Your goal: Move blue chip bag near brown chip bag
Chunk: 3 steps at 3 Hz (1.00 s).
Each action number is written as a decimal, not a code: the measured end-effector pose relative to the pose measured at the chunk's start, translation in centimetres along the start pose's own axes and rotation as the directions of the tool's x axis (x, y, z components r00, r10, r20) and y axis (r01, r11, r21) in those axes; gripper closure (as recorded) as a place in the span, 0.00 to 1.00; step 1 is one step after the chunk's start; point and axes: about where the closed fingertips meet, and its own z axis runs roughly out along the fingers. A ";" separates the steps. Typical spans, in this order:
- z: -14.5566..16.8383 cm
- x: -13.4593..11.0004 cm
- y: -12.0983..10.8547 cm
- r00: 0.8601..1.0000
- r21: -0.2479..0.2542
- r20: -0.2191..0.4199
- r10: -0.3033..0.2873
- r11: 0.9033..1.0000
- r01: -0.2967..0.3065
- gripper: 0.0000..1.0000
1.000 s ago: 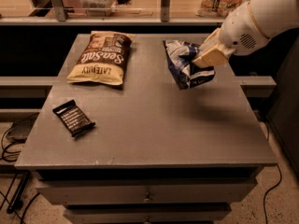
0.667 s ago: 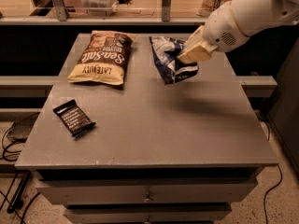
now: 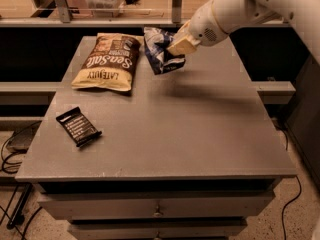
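Release phase, early. The pincer (image 3: 176, 48) is opening on the blue chip bag (image 3: 159, 59), at the side that faces away from the brown chip bag (image 3: 107, 61), and the bag is still clear of the worktop (image 3: 200, 144). Note the shadow cast on the grey surface below the arm.

Compared with a second ago, the arm has swept the bag across toward the brown chip bag. It then hung over the other half of the worktop, well apart from the brown chip bag. It now hangs just beside that bag's far corner, with little or no gap visible between them. The brown chip bag and the black bar wrapper (image 3: 78, 127), near the front edge, have not moved.

For your task, this means the approach is nearly complete, and the nearness asked for looks already met in the air. What remains, by this reading, is for you to finish releasing the bag beside the brown one without disturbing the brown bag.
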 end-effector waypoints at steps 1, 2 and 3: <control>2.7 -0.5 -2.0 0.999 0.008 0.037 0.021 1.000 -0.021 0.35; 5.3 -1.2 -2.6 0.997 -0.015 0.065 0.037 0.999 -0.036 0.12; 7.0 -1.4 -2.8 0.991 -0.054 0.104 0.087 0.995 -0.081 0.00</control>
